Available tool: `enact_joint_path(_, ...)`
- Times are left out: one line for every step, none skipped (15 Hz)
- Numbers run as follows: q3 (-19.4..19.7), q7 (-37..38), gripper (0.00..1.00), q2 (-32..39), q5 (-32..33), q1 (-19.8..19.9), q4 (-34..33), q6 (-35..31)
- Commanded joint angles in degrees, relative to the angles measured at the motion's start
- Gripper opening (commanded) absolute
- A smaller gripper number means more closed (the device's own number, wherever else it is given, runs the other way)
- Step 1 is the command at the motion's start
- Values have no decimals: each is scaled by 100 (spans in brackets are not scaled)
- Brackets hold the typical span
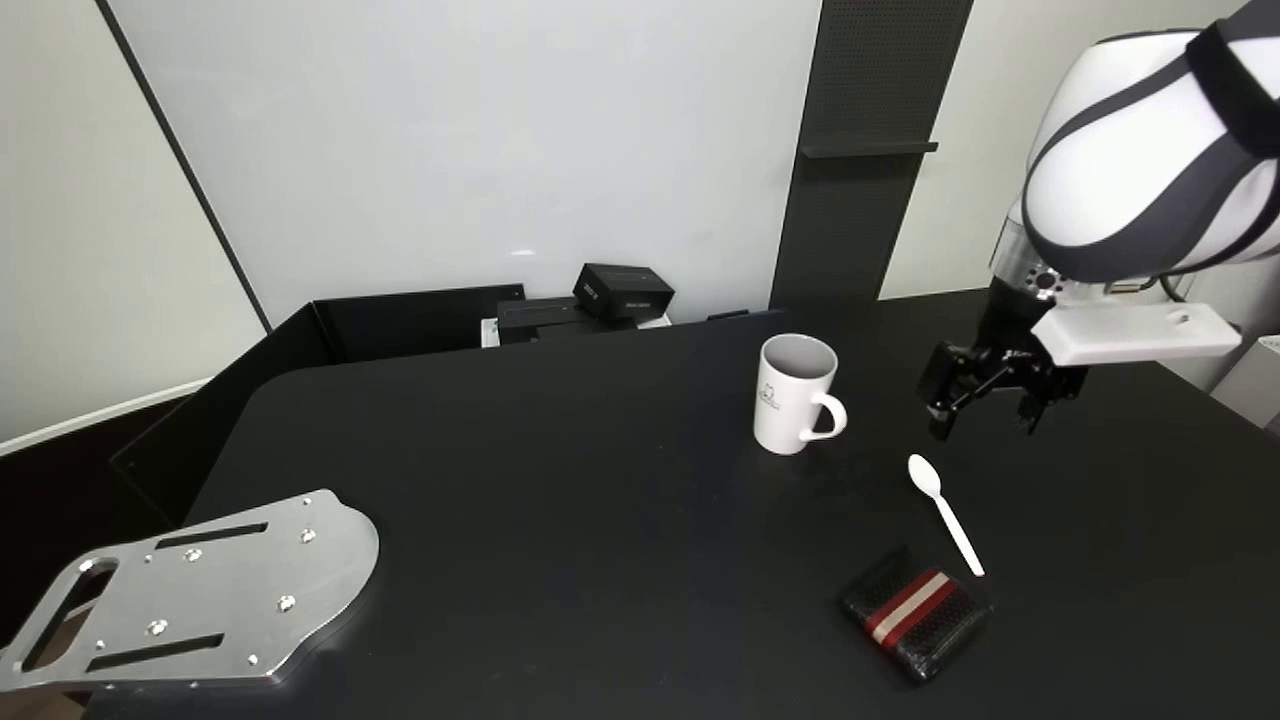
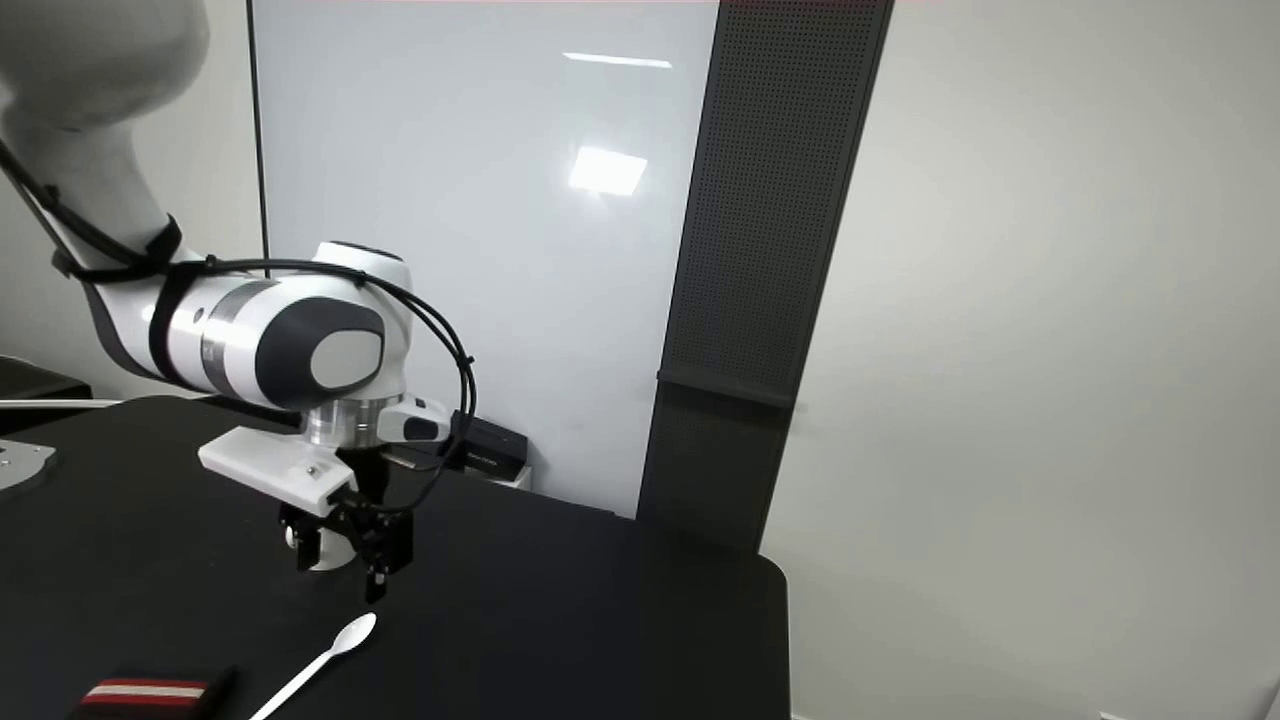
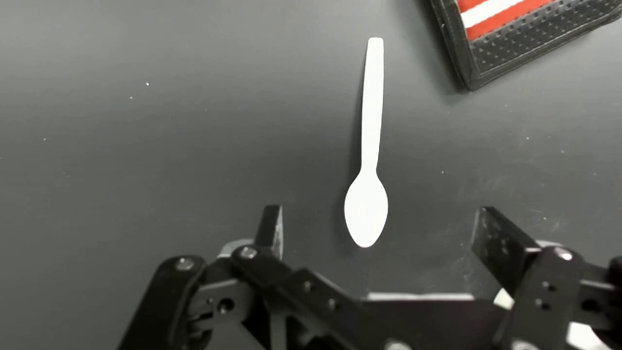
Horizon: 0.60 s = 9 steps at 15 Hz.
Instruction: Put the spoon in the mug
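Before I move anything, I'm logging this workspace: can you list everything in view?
table: one, black, beneath the items
spoon: one, white, lying on the table
mug: one, white, upright on the table
wallet-like item: one, black with red-and-white stripes, by the spoon's handle
metal plate: one, silver, at the table's edge
boxes: at least two, black, beyond the table's edge
perforated panel: one, dark grey, behind the table
glossy panel: one, white, beside the perforated panel
unclear object: one, light grey, beyond the table, cut off
arm: one, white and dark grey, reaching over the table
cables: at least two, black, strapped along the arm
gripper: one, black, open, near the spoon's bowl
bracket: one, white, beside the gripper
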<state>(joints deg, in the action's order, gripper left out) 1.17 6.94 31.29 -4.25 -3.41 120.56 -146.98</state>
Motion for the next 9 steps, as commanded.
enact_joint_path(53,345,100,396,85,-156,-137,-216)
enact_joint_path(54,372,100,485,87,-197,-169,-262)
enact_joint_path(53,401,100,559,84,-238,-199,-338)
enact_joint_path(40,429,100,648,56,-271,-249,-418)
enact_joint_path(42,465,100,718,45,-313,-291,-503)
enact_joint_path(22,473,100,784,15,-326,-322,-610)
enact_joint_path(15,477,100,842,-4,-342,-352,-711)
enact_joint_path(12,470,100,909,-19,-352,-366,-836)
enact_joint_path(31,484,100,963,-13,-378,-384,-920)
